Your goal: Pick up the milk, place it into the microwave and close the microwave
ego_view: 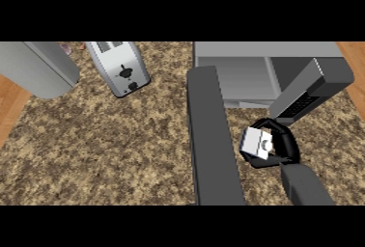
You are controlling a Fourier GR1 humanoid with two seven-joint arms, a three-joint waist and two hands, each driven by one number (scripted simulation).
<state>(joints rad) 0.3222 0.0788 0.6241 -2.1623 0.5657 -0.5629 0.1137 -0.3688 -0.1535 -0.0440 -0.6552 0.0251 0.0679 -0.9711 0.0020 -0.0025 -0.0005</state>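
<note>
In the head view, a small white milk carton (255, 143) is held just above the speckled counter (107, 144), and my right hand (287, 144) is shut on it, black fingers curled round its sides. The microwave (249, 53) stands at the back right with its cavity (242, 79) open toward me. Its dark grey door (212, 140) swings out as a long slab just left of the carton. The hand and carton sit in front of the cavity, below the microwave's angled control panel (308, 91). My left hand does not show.
A silver toaster (118, 67) lies at the back, left of the door. A large grey rounded appliance (39, 67) fills the back left corner. Wooden surface (10, 111) borders the counter at the left and far right.
</note>
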